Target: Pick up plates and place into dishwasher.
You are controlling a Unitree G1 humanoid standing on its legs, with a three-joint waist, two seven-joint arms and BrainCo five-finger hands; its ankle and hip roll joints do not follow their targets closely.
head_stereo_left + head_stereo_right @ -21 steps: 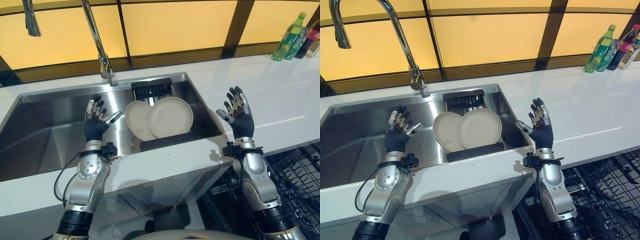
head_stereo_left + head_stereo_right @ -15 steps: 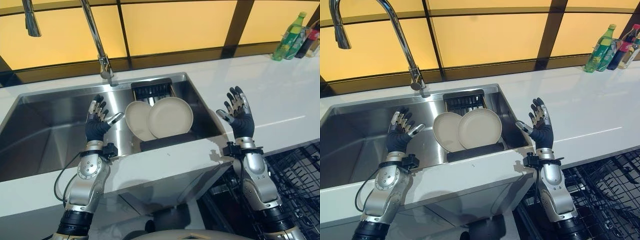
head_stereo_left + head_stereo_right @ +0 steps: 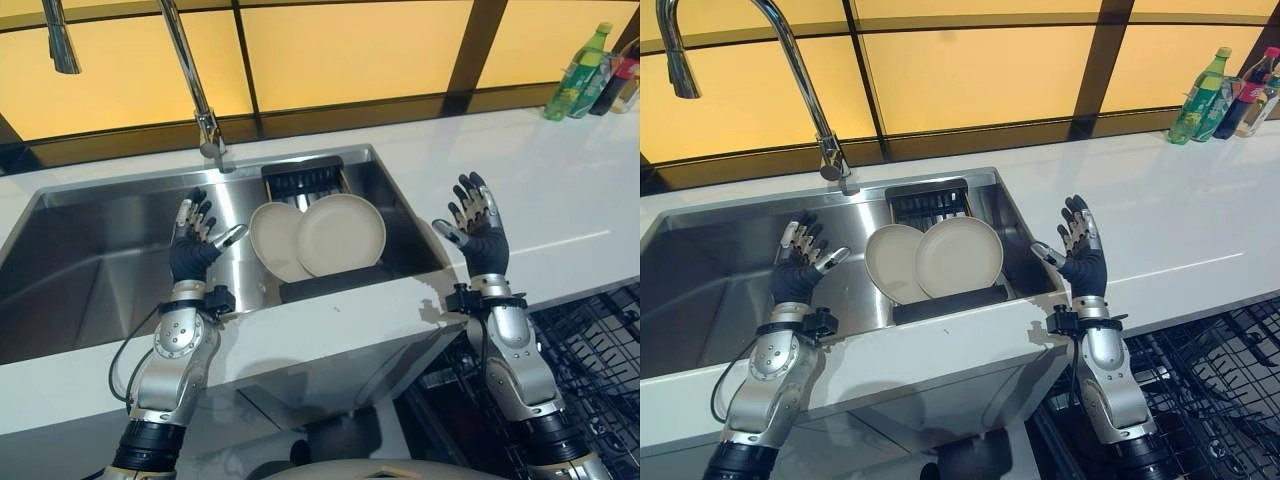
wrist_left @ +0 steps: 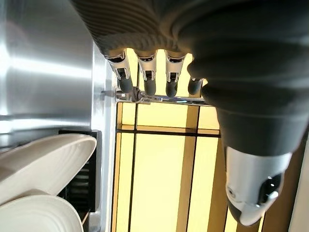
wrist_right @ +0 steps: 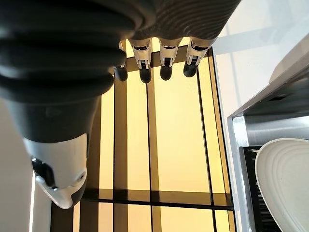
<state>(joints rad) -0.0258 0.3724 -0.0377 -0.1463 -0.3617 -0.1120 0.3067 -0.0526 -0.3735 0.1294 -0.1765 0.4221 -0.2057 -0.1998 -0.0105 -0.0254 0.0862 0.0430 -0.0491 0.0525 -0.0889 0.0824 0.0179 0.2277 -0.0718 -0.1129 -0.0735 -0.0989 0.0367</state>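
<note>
Two round cream plates [image 3: 322, 237] lean on edge in the steel sink [image 3: 90, 265], between both raised hands. The left hand [image 3: 192, 247], fingers spread and empty, is just beside the plates; the right hand [image 3: 477, 233], likewise spread, hovers further off over the white surface [image 3: 560, 190]

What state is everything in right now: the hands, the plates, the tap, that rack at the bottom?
Left hand: open, empty, raised over the sink.
Right hand: open, empty, raised over the counter.
Two plates: propped on edge in the sink, overlapping, untouched.
Tap: no water visible.
Dishwasher rack: pulled out, looks empty.
</note>
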